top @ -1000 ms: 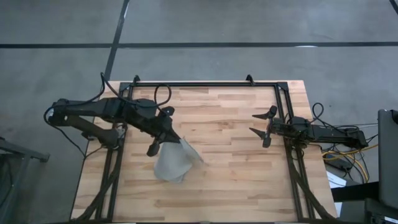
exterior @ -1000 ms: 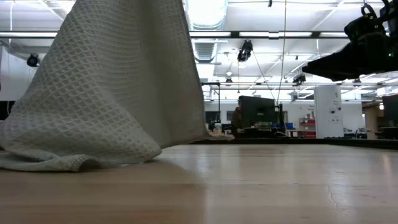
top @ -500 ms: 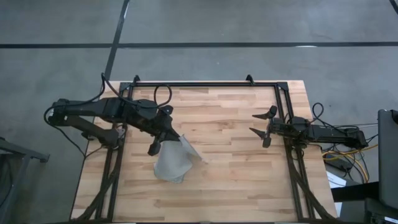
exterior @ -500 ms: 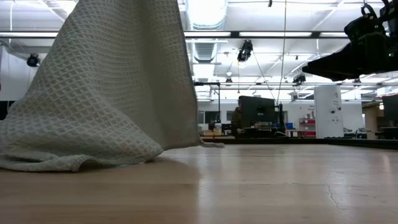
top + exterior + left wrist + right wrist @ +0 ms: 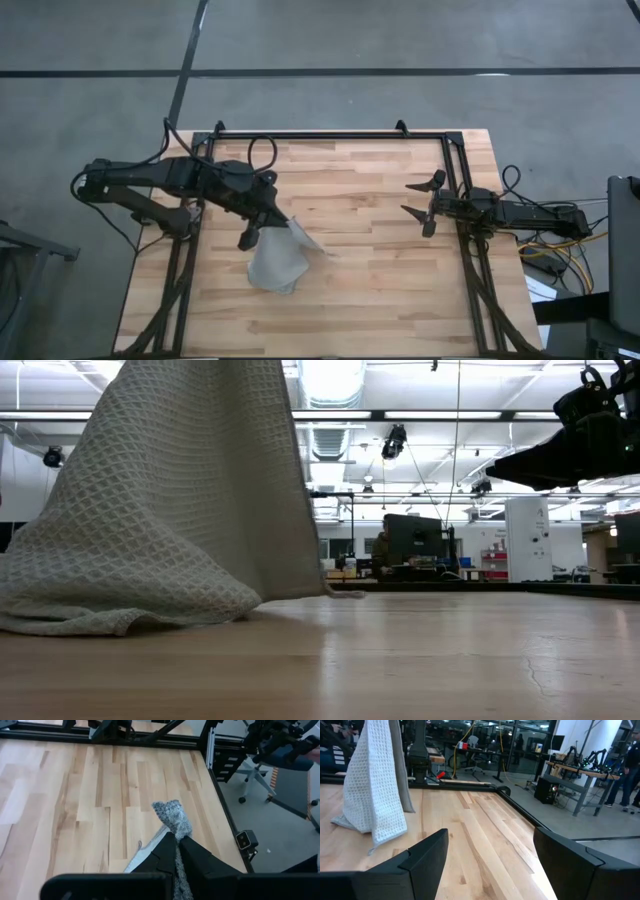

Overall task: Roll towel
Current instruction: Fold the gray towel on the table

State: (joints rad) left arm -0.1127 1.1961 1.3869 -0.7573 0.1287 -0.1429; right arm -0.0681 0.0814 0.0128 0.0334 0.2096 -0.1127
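The towel (image 5: 277, 263), a light grey waffle-weave cloth, hangs from my left gripper (image 5: 283, 222) over the table's left half. Its lower end (image 5: 110, 615) lies crumpled on the wood. In the left wrist view a bunched tip of cloth sticks out past the shut fingers of my left gripper (image 5: 178, 840). My right gripper (image 5: 408, 198) hovers level at the table's right edge, open, with nothing between its fingers (image 5: 427, 852). It also shows at the top right of the low view (image 5: 530, 460). My left gripper pinches a bunched part of the towel's upper end (image 5: 171, 820) between its two fingers, and a small tuft pokes out beyond their tips. The fingers slant down toward the table's right side. The towel hangs slack below them, and its lower end (image 5: 272, 280) rests on the table.
Bare wooden tabletop (image 5: 370, 280) lies between the towel and my right gripper. A black metal frame (image 5: 330, 135) runs along the table's far edge and both sides. Beyond the table the wrist views show an office chair (image 5: 280, 760) and workbenches.
The hanging towel's right edge has drawn in a little toward the left, and its crumpled lower end has stayed on the table. Both grippers have kept their places.
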